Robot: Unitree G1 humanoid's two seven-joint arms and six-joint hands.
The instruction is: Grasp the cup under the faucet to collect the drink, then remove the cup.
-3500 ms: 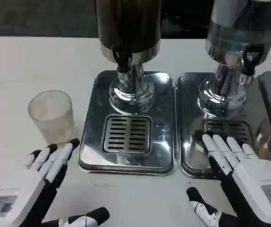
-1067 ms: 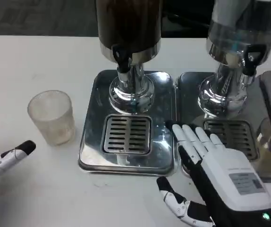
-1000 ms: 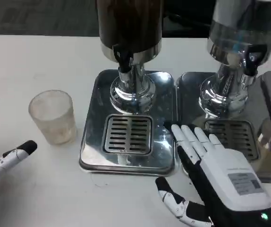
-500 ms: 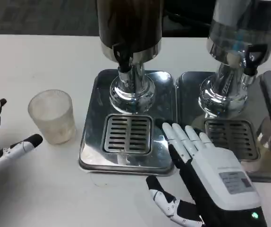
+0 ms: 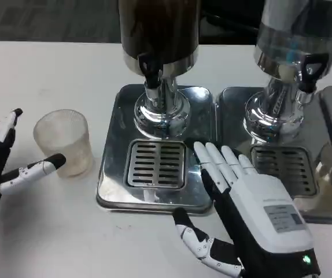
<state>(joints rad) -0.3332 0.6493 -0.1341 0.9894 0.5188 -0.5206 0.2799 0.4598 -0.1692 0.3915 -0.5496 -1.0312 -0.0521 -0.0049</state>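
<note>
Upright on the table, left of the tray [image 5: 111, 174]: cup [image 5: 63, 142]. Just beside it, spread and empty, left hand [image 5: 4, 168]. Farther off, fingers apart, right hand [image 5: 244, 202].

Camera: one head view, set high on the robot.
Facing: down and forward at the table [image 5: 50, 69].
Nearness: close; the dispensers [image 5: 159, 35] are cut off at the top edge.
Lower edge: the right hand; left edge: the left hand.

The label on the right hand [image 5: 258, 214] is too blurred to read.
</note>
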